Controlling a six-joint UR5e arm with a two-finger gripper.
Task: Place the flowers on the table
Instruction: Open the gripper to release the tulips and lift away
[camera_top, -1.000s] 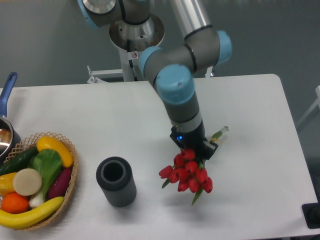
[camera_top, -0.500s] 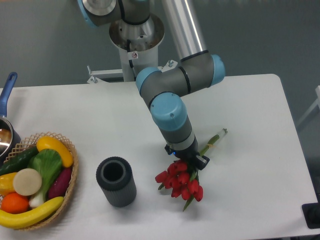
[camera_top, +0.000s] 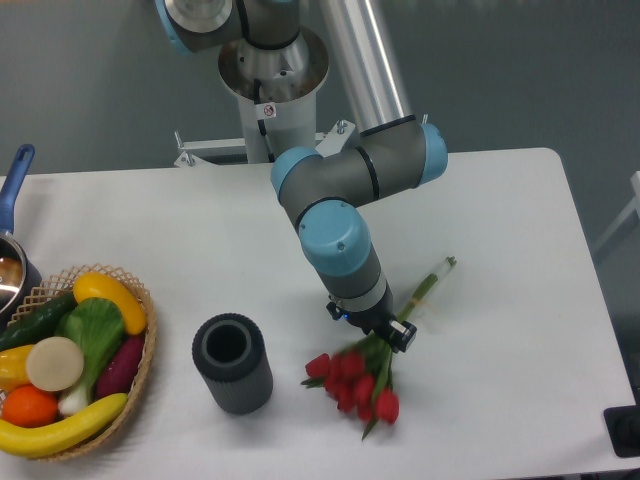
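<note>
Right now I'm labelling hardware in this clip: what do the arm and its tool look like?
The arm has shiny silver tubes, grey joint housings and light-blue round caps. The tool is small and black, with a blue light at its wrist end. No loose cables show.

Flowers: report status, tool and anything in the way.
Tool low over the stems, grip hidden. Flowers lying near flat on the table. Dark cylinder stands apart, left of blooms.

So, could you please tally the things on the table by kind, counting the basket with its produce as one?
Bunch of flowers, red tulips: 1
Dark cylinder, standing upright and open at the top: 1
Basket of fruit and vegetables: 1
Pot with a blue handle, at the left edge: 1
Total: 4 things on the table
</note>
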